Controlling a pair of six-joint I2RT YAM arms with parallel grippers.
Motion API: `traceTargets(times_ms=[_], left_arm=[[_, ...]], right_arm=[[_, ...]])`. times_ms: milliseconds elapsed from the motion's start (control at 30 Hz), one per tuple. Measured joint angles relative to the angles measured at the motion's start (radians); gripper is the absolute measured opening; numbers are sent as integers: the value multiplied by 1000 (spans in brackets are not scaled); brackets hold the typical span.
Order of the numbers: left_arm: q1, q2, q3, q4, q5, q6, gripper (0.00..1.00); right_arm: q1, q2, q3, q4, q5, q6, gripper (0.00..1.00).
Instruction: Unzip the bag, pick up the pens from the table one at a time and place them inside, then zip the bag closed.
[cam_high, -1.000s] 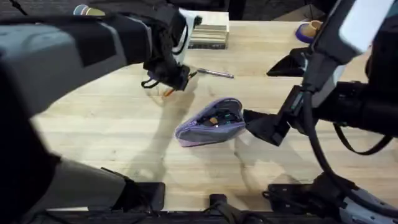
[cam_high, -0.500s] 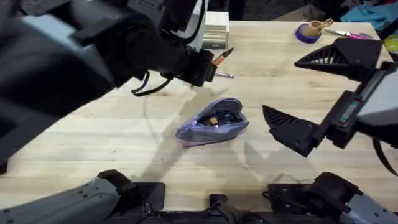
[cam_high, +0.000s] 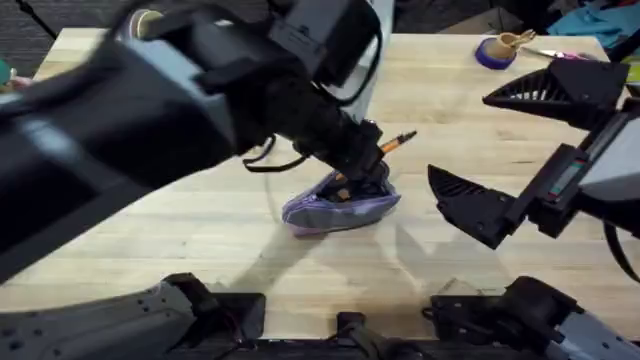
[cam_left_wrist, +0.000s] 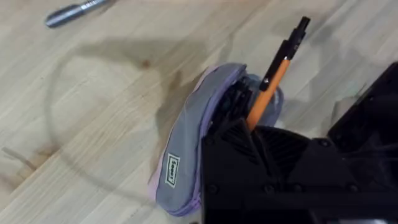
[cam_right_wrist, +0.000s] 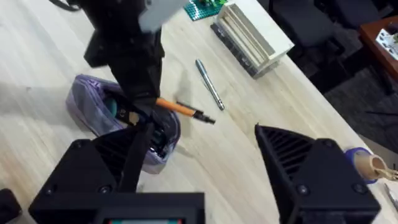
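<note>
Mid-desk, my left gripper clamped the orange pen over the unzipped bag for insertion; right gripper waited open.

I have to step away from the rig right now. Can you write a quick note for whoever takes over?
Left tool: shut on the orange pen, over the open purple bag.
Right tool: open, holding nothing, beside the bag.
Grey pen: lying on the table.
Done: bag unzipped, orange pen picked up.
Left: drop in the orange pen, add the grey pen, zip the bag shut.
</note>
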Motion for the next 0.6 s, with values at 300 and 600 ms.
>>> traceTargets(times_ms=[300,600], left_arm=[[-8,179,-1,-174,-98,96,43],[-8,179,-1,-164,-88,119,991]], right_arm=[[0,0,0,-48,0,0,998],[0,0,0,-48,0,0,999]])
